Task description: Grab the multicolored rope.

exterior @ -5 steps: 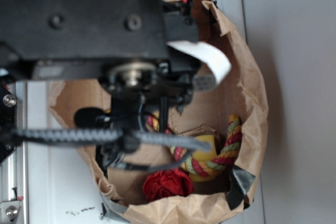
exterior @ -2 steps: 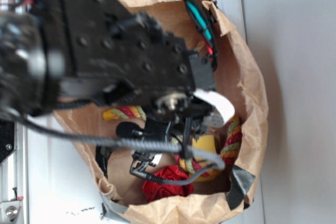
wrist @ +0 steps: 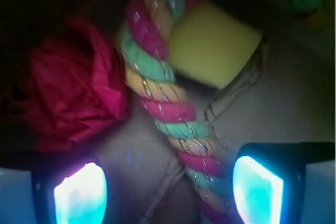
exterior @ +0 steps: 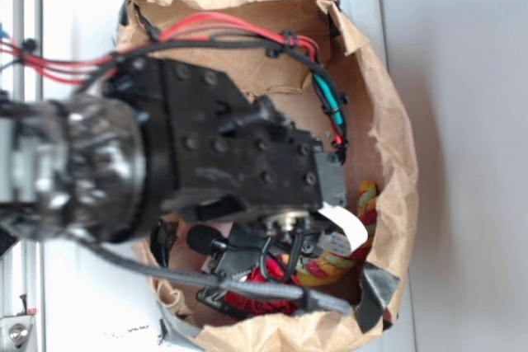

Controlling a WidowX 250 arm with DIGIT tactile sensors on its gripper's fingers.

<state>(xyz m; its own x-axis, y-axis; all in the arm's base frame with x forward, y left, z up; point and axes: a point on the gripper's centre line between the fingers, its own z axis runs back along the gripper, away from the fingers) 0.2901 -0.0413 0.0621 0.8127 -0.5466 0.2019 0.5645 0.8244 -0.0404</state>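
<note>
The multicolored rope (wrist: 169, 114) is a thick cord of fat twisted strands — red-pink, pale green and yellow — with fine glinting threads running through the twist. In the wrist view it runs from the top of the frame down to the bottom edge, passing between the two fingers of the gripper (wrist: 168, 190) but closer to the right one. The fingers (wrist: 80, 192) stand wide apart, their flat pads glowing pale blue in the dim light, and neither pad visibly presses on the rope.

Touching the rope on its right side, near the top, is a yellow block (wrist: 212, 43) — smooth, matte, with squared edges and a rounded corner. To the rope's left lies a red fabric ball (wrist: 68, 85), crumpled into soft folds like a rose, near the rope; whether it touches the rope cannot be told.

Under the rope is creased brown paper, the floor of a paper bag (exterior: 388, 133). From the exterior view the bag is a rough oval with a torn, wrinkled rim and patches of dark tape, and the rope (exterior: 365, 204) shows as a striped curve against the bag's right wall. The black arm (exterior: 223, 154), boxy and studded with screw heads, reaches down into the bag over the rope and hides most of it; red and black cables (exterior: 214, 30) loop above the arm.
</note>
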